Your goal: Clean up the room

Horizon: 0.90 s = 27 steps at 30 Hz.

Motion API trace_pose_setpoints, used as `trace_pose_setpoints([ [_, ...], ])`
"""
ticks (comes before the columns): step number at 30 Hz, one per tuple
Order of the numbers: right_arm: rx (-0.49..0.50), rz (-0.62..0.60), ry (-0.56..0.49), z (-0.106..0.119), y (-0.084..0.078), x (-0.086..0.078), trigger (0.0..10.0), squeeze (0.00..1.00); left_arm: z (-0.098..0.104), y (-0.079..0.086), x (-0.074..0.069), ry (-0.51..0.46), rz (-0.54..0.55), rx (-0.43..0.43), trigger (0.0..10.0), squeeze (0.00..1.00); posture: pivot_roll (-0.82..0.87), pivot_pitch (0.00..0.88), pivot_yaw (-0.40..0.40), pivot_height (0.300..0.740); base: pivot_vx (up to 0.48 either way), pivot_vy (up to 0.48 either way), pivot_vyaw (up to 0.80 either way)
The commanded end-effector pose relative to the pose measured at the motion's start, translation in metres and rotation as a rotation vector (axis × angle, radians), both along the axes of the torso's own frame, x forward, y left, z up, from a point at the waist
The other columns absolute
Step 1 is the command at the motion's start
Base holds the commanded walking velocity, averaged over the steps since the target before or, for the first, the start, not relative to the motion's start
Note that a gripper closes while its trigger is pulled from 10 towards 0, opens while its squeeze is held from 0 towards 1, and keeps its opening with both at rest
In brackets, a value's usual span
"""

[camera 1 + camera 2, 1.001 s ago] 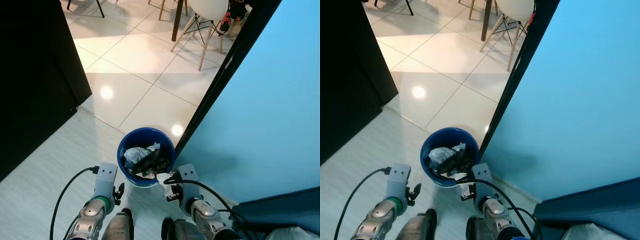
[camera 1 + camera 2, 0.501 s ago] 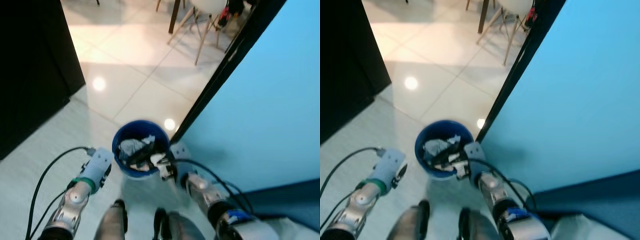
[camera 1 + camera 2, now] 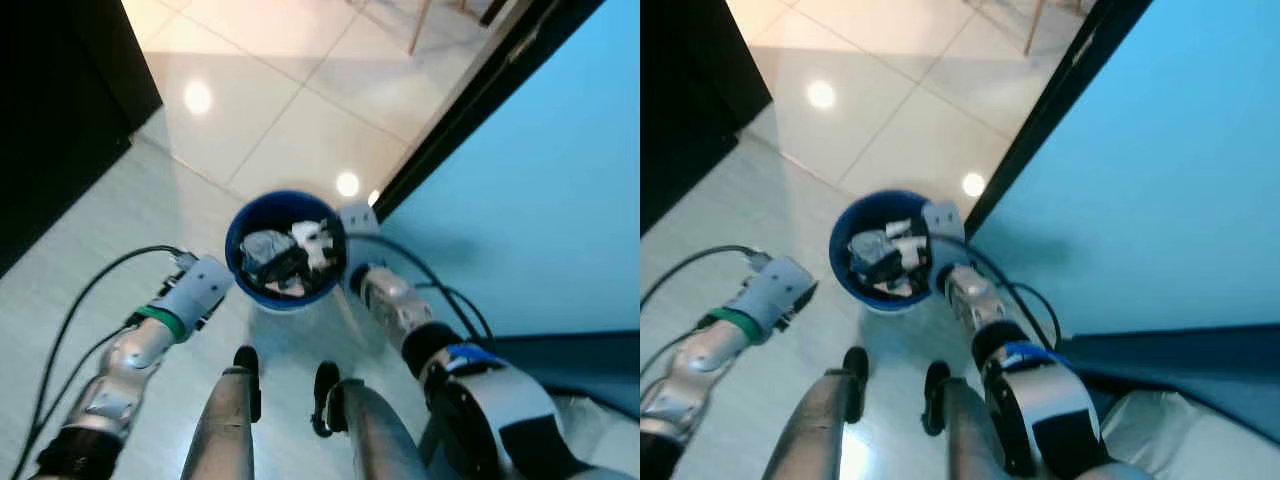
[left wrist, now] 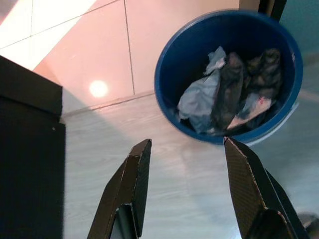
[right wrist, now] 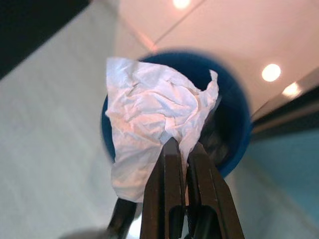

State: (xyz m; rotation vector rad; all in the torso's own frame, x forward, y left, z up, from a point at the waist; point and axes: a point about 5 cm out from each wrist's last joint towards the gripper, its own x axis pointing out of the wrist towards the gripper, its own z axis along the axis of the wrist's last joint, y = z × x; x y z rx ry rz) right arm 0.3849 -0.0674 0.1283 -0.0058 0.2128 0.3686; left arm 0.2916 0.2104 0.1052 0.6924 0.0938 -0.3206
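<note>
White crumpled tissue (image 5: 154, 119) hangs pinched in the right pincer (image 5: 180, 149) over the blue bin (image 3: 240, 215) — released off-centre (left pincer (image 4: 187, 157) spread, beside the bin) it could drift onto the floor (image 3: 90, 270).

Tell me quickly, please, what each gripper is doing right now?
Left gripper: open, holding nothing, beside the bin.
Right gripper: shut on a crumpled tissue, over the bin.
</note>
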Motion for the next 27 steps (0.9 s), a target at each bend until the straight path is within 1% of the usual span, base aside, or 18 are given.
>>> trace_pose_setpoints([
  [1, -0.013, -0.028, 0.02, -0.006, -0.003, -0.002, 10.0, 0.0, -0.013, 0.0, -0.011, 0.061, -0.016, 0.007, 10.0, 0.0, 0.26, 0.544, -0.065, 0.74, 0.0, 0.0, 0.0],
  [2, -0.013, -0.028, 0.02, -0.006, -0.003, -0.002, 10.0, 0.0, -0.013, 0.0, -0.011, 0.061, -0.016, 0.007, 10.0, 0.0, 0.26, 0.544, -0.065, 0.74, 0.0, 0.0, 0.0],
  [4, -0.071, -0.048, -0.036, 0.008, -0.007, 0.005, 10.0, 0.0, -0.012, 0.002, -0.015, 0.068, -0.017, 0.012, 10.0, 0.0, 0.26, 0.548, -0.067, 0.74, 0.0, 0.0, 0.0],
  [5, -0.082, -0.065, -0.064, 0.016, -0.01, 0.009, 10.0, 0.0, -0.011, 0.002, -0.017, 0.071, -0.018, 0.011, 10.0, 0.0, 0.26, 0.548, -0.067, 0.74, 0.0, 0.0, 0.0],
  [6, -0.082, -0.065, -0.064, 0.016, -0.01, 0.009, 10.0, 0.0, -0.011, 0.002, -0.017, 0.071, -0.018, 0.011, 10.0, 0.0, 0.26, 0.548, -0.067, 0.74, 0.0, 0.0, 0.0],
  [8, -0.07, -0.084, -0.101, 0.028, -0.013, 0.015, 10.0, 0.0, -0.01, 0.0, -0.02, 0.078, -0.029, 0.002, 10.0, 0.0, 0.26, 0.546, -0.068, 0.74, 0.0, 0.0, 0.0],
  [11, -0.051, -0.086, -0.112, 0.033, -0.014, 0.016, 10.0, 0.0, -0.01, -0.002, -0.021, 0.079, -0.036, -0.001, 10.0, 0.0, 0.26, 0.546, -0.068, 0.74, 0.0, 0.0, 0.0],
  [13, 0.004, -0.05, -0.122, 0.042, -0.012, 0.019, 10.0, 0.0, -0.008, -0.008, -0.02, 0.075, -0.06, -0.023, 10.0, 0.0, 0.26, 0.54, -0.07, 0.74, 0.0, 0.0, 0.0],
  [16, 0.003, -0.043, -0.124, 0.043, -0.012, 0.019, 10.0, 0.0, -0.007, -0.009, -0.019, 0.074, -0.064, -0.023, 10.0, 0.0, 0.26, 0.54, -0.07, 0.74, 0.0, 0.0, 0.0],
  [19, 0.016, -0.055, -0.129, 0.045, -0.014, 0.02, 10.0, 0.0, -0.003, -0.01, -0.017, 0.047, -0.066, -0.03, 10.0, 0.0, 0.26, 0.536, -0.066, 0.74, 0.0, 0.0, 0.0],
  [20, 0.023, -0.063, -0.13, 0.046, -0.015, 0.02, 10.0, 0.0, 0.002, -0.011, -0.014, 0.024, -0.07, -0.047, 10.0, 0.0, 0.26, 0.536, -0.066, 0.74, 0.0, 0.0, 0.0],
  [26, 0.023, -0.055, -0.117, 0.044, -0.014, 0.02, 10.0, 0.0, 0.007, -0.012, -0.014, 0.01, -0.086, -0.072, 10.0, 0.0, 0.26, 0.53, -0.062, 0.74, 0.0, 0.0, 0.0],
  [27, 0.028, -0.05, -0.113, 0.043, -0.014, 0.019, 10.0, 0.0, 0.008, -0.013, -0.014, 0.01, -0.096, -0.087, 10.0, 0.0, 0.26, 0.53, -0.062, 0.74, 0.0, 0.0, 0.0],
])
